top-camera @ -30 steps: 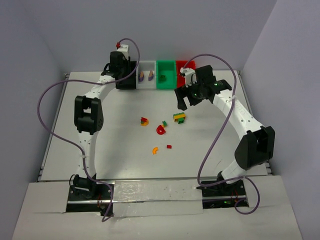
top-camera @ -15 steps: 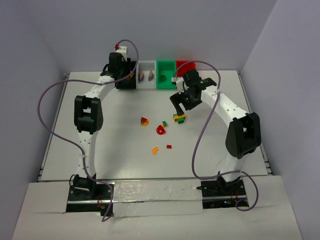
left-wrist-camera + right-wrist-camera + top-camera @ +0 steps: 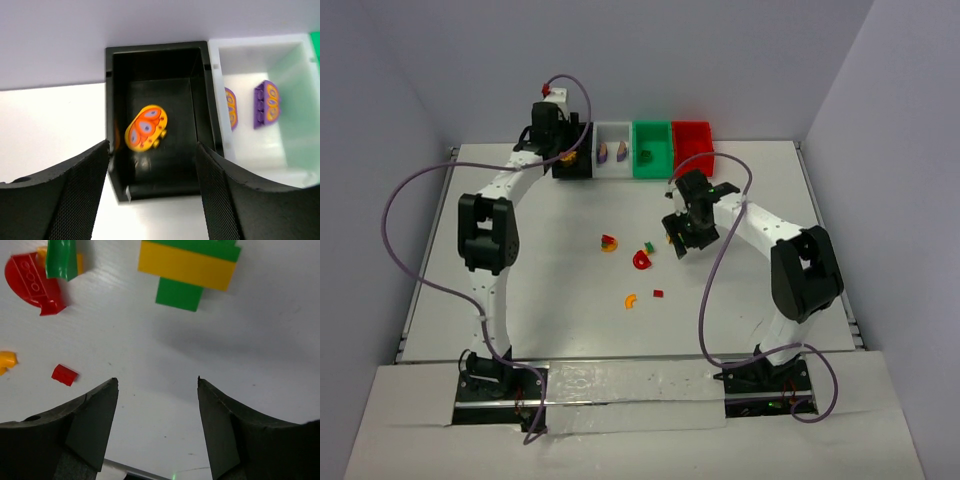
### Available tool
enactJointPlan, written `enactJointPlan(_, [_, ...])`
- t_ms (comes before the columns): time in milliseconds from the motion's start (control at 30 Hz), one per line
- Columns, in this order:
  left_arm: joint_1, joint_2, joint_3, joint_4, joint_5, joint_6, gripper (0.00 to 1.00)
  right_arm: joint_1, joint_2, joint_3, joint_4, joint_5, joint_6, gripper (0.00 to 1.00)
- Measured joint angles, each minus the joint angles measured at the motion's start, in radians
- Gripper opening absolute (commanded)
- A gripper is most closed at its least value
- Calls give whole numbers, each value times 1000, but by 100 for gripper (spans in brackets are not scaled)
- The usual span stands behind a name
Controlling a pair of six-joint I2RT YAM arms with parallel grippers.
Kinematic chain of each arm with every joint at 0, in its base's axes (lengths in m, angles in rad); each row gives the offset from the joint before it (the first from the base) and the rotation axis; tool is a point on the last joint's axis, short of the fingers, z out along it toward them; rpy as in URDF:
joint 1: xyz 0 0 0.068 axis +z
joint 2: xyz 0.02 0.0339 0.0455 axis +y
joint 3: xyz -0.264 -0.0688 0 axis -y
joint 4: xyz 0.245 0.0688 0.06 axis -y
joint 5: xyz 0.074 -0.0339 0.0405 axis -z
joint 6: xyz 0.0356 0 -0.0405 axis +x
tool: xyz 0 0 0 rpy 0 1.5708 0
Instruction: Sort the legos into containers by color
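The orange lego (image 3: 145,127) lies released in the black container (image 3: 157,50) beneath the spread left pincer (image 3: 151,147); the right pincer (image 3: 157,380), spread, is brought down over the green-yellow stack (image 3: 192,267) on the surface (image 3: 150,340), presumably next.

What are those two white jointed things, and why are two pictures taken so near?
They are robot arms, a left arm and a right arm, each ending in a gripper. The wide picture looks down from above; each near one comes from a wrist camera, showing its own fingers. Four bins stand at the far edge of the table: black bin, white bin, green bin, red bin. Bricks lie in the middle. The left gripper hovers open over the black bin, where an orange piece lies; two purple pieces lie in the white bin. The right gripper hangs open near a green and yellow stack. Neither holds anything.
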State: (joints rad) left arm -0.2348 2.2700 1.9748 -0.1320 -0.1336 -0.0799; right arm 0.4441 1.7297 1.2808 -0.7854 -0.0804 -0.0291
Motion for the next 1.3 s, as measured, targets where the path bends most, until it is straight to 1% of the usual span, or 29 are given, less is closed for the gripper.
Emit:
enactJointPlan(33, [0,-41,-31,-4,-4,-7,75,17,-1,-17,6,9,11,65])
enactJointPlan(133, [0,-169,-109,4,-14,-34,74,57,-1,-40,28,38,37,63])
enactJointPlan(267, [1,-343,-230,40,-24,-83,74,59,-1,-45,102,86,73,58])
enactJointPlan(367, [6,-448,-320,50,-20,-121,75,58,-1,-55,164,120,98,58])
enactJointPlan(467, [15,-514,-388,56,-12,-154,75,57,1,-58,202,149,115,60])
enactJointPlan(700, [34,-563,-450,51,10,-202,75,56,40,-58,272,185,141,61])
enactJointPlan(1033, [41,-605,-494,49,30,-225,75,52,101,-59,303,199,156,60])
enactJointPlan(1233, [42,-607,-518,50,36,-228,75,39,121,-61,333,220,159,58])
enactJointPlan(1300, [42,-607,-524,50,38,-228,75,35,128,-62,340,225,160,56])
